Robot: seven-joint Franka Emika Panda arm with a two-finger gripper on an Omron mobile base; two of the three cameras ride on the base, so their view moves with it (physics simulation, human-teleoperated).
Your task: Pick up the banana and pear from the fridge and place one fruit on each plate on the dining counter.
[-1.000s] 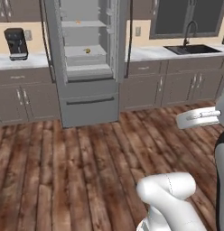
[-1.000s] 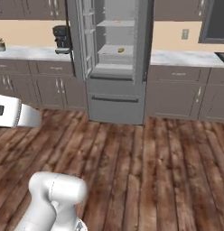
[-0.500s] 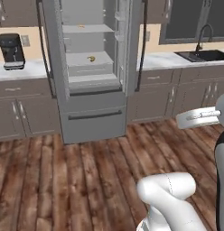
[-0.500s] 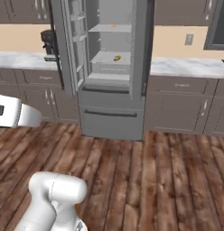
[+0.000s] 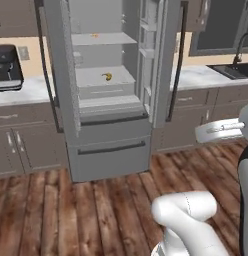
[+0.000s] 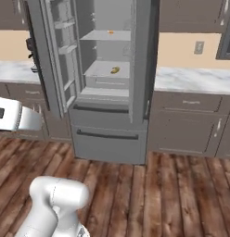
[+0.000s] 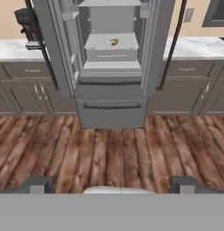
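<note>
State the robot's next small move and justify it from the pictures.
Probably roll closer to the fridge: its doors stand open, the banana lies on a middle shelf, but bare floor separates it from the open, empty gripper.

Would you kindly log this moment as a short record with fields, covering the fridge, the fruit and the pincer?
fridge: both doors open, bottom drawer shut
banana: on a middle shelf inside the fridge
upper shelf: small orange item, too small to identify
pincer: open, empty, aimed at the fridge across the wood floor
coffee machine: on the wall counter, left of the fridge
</note>
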